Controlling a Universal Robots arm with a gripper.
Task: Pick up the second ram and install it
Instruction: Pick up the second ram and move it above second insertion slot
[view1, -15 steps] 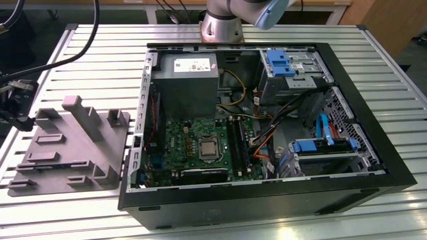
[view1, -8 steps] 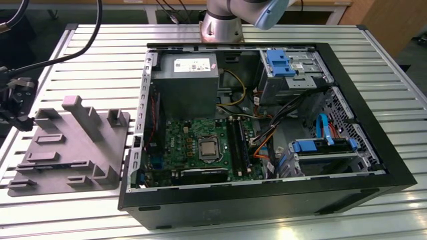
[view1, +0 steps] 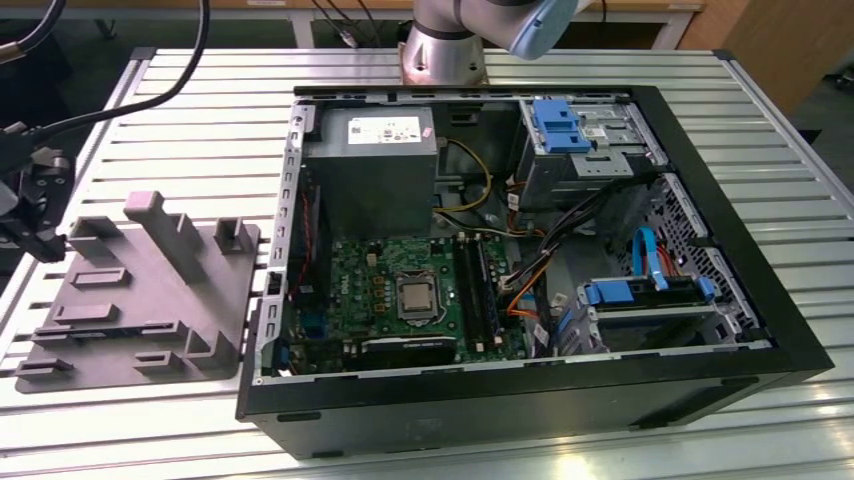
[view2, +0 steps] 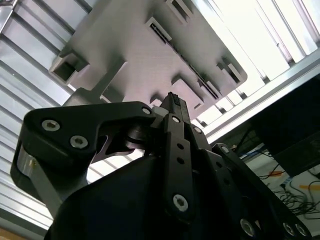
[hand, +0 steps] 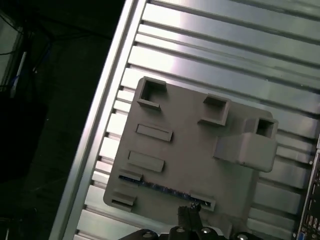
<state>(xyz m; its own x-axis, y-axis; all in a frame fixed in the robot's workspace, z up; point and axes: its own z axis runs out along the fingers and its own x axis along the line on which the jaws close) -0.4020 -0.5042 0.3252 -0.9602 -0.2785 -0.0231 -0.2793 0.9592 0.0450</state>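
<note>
Slatted aluminium table (view1: 174, 100) all across the scene, folks, with the open computer case (view1: 507, 410) in the middle of the exterior view. The gray fixture (view1: 147, 290) sits just beside it at the case's nine o'clock.

The second ram (hand: 160, 187) lies in the first wrist view as a dark strip with blue along it, seated in a slot close to one edge of the fixture. It is not yet lifted. The gripper (hand: 190, 212) hangs right above that edge, a touch off the stick's middle. Its fingers are drawn together, or all but, and they hold nothing. In the second wrist view they taper to a single point over the fixture.

This reads as the approach to the pick. To do it well, I'd say:
- The jaws want to open just past the stick's thickness.
- They should line up square with its long edge.
- They should come down straight and near mid-length, so the stick lifts level and doesn't bind in the slot.
- They should press the flat faces, not the chips' corners.

The count:
- one fixture
- one stick showing in it
- one case
- two blue drive brackets (view1: 561, 125) inside the case, one at twelve o'clock and one toward four
- the black memory sockets (view1: 474, 290) beside the processor, which sit too tightly together for me to number, and I can't tell whether any is filled
</note>
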